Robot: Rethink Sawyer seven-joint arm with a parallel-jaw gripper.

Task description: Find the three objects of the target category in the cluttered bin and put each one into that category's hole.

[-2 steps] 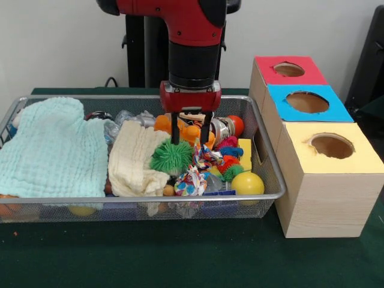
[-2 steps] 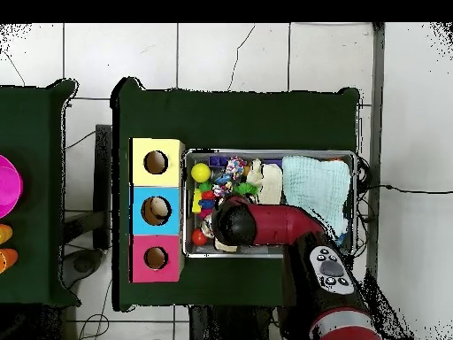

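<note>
A wire bin (image 1: pixel 138 198) holds a jumble of small toys. My gripper (image 1: pixel 191 133) hangs over it, right of the middle, open, one finger on each side of an orange toy (image 1: pixel 191 132) in the pile. Just in front of the fingers lies a green spiky ball (image 1: pixel 171 157), and a yellow ball (image 1: pixel 248 183) rests in the front right corner. Beside the bin stand three boxes with round holes: red (image 1: pixel 287 71), blue (image 1: pixel 307 102) and yellow (image 1: pixel 331 146). In the overhead view the arm's head (image 2: pixel 234 221) hides the gripper; the blue box's hole (image 2: pixel 156 210) shows something pale inside.
A mint cloth (image 1: pixel 51 147) covers the bin's left part and a cream cloth (image 1: pixel 137 159) lies beside it. A rope knot toy (image 1: pixel 191 179), a red ball (image 1: pixel 237 124) and a yellow block (image 1: pixel 245 153) crowd the pile. A magenta bowl (image 2: pixel 4 186) sits on another table.
</note>
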